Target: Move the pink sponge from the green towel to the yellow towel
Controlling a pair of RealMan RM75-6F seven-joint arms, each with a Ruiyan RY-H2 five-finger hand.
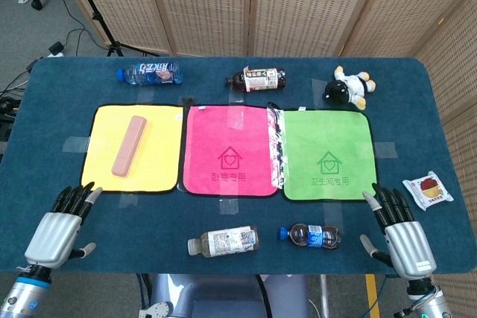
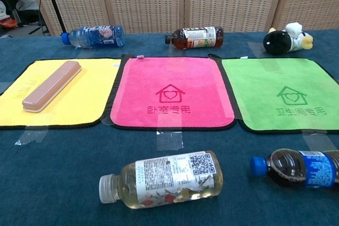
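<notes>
The long pink sponge [image 1: 128, 144] [image 2: 52, 85] lies flat on the yellow towel [image 1: 156, 161] [image 2: 85, 99], at the table's left. The green towel [image 1: 328, 156] [image 2: 286, 93] on the right is bare. My left hand [image 1: 59, 227] hovers at the near left corner of the table, fingers spread, holding nothing. My right hand [image 1: 401, 234] sits at the near right edge, fingers spread and empty. Neither hand shows in the chest view.
A pink towel [image 1: 229, 150] lies between the two others. A pale tea bottle [image 1: 223, 240] and a dark bottle [image 1: 314, 235] lie near the front edge. A water bottle [image 1: 150, 73], a brown bottle [image 1: 256, 79] and a cow plush [image 1: 347, 86] line the back. A snack packet [image 1: 428, 190] lies at the right.
</notes>
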